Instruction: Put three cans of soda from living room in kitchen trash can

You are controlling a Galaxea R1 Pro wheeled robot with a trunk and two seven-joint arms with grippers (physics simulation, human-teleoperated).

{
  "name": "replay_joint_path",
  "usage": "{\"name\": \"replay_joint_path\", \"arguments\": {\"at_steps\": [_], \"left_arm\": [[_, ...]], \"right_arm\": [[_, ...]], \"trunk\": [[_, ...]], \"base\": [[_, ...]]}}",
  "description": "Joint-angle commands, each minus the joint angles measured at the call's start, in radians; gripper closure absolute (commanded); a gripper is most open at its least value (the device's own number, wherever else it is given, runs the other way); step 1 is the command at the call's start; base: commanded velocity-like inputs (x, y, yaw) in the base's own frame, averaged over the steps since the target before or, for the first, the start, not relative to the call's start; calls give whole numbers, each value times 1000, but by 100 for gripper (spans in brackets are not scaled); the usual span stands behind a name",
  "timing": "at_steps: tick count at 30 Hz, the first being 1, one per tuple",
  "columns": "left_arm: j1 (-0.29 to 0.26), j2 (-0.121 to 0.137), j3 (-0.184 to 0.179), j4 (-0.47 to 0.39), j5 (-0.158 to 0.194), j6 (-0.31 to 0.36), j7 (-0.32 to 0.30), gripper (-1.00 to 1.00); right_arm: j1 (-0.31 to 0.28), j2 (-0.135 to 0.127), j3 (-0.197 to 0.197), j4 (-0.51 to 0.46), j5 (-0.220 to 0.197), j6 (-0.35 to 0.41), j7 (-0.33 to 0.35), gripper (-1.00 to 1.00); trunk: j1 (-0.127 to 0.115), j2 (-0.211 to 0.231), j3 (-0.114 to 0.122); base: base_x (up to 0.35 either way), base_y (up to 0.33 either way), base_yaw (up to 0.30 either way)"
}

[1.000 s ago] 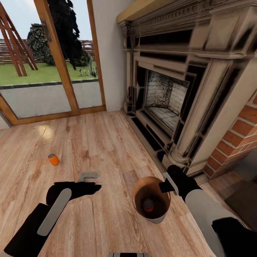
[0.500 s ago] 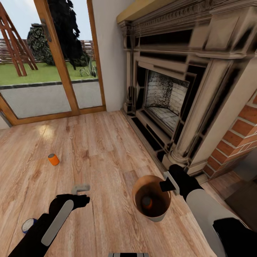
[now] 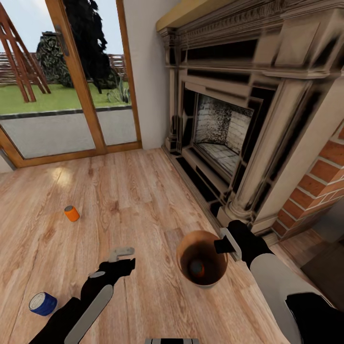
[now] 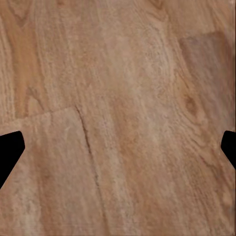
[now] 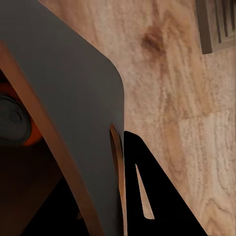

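Note:
The tash can (image 3: 178, 260) hangs tilted just above the wood floor, with my right gripper (image 3: 223, 245) shut on its rim. An orange can of soda (image 3: 197, 269) lies in its copper-brown inside. The right wrist view shows the bin's dark wall (image 5: 64, 88) pinched by my gripper (image 5: 120, 147), and the orange can (image 5: 14, 123) inside. A second orange can (image 3: 71, 213) lies on the floor at left. The dark blue can (image 3: 42, 304) stands near the lower left. My left gripper (image 3: 122, 258) hovers open over bare floor; its fingertips (image 4: 10, 152) stand wide apart.
The ornate stone fireplace (image 3: 229, 129) and its base run along the right, with a red brick wall (image 3: 320, 186) beyond. Wood-framed glass doors (image 3: 76, 81) close the far side. Open wood floor (image 3: 134, 200) lies between the cans and the doors.
My left arm pulled back and then swung right and forward, uncovering the blue can. The right gripper and bin rose slightly.

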Motion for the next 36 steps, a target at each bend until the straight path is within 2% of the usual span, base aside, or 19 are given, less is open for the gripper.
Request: {"name": "replay_joint_path", "arguments": {"at_steps": [1,5,8,9,11,13,14,18,19,20,24,26,30,36], "left_arm": [[1,3,-10,-12,0,-11,0,-100],[13,10,-21,-61,4,2,0,-100],[58,16,-23,-113,6,37,0,-100],[90,19,-15,-140,8,67,-1,-100],[113,20,9,-156,10,111,1,-100],[128,18,51,-167,11,176,4,-100],[138,16,105,-174,12,256,9,-100],[146,13,227,-181,13,416,15,-100],[146,12,272,-182,13,463,16,-100],[146,12,289,-183,13,480,17,-100],[141,13,335,-183,18,500,20,-100],[140,14,346,-182,25,500,20,-100],[139,17,359,-179,43,500,21,-100],[140,18,367,-178,51,500,23,-100]], "right_arm": [[0,0,-2,0,-16,-5,4,100],[0,0,-3,-1,-15,-10,4,100],[0,0,-4,-1,-15,-13,3,100],[0,-1,-3,-1,-14,-14,3,100],[0,0,-2,-1,-14,-14,3,100],[0,0,-2,-1,-14,-15,-5,100],[0,2,-2,-1,-14,-18,-23,100],[0,5,-3,0,-17,-41,-77,100],[0,8,-3,1,-18,-52,-97,100],[0,9,-3,1,-18,-56,-104,100],[0,10,-3,3,-21,-67,-123,100],[0,11,-3,3,-22,-69,-126,100],[0,13,-1,3,-24,-71,-130,100],[0,15,1,6,-26,-72,-131,100]], "trunk": [[0,0,0],[0,0,0],[0,0,0],[0,0,0],[0,0,0],[0,0,0],[0,0,0],[0,0,0],[0,0,0],[0,0,0],[0,0,0],[0,0,0],[0,0,0],[0,0,0]], "base": [[0,0,0],[0,0,0],[0,0,0],[0,0,0],[0,0,0],[0,0,0],[0,0,0],[0,0,0],[0,0,0],[0,0,0],[0,0,0],[0,0,0],[0,0,0],[0,0,0]]}}
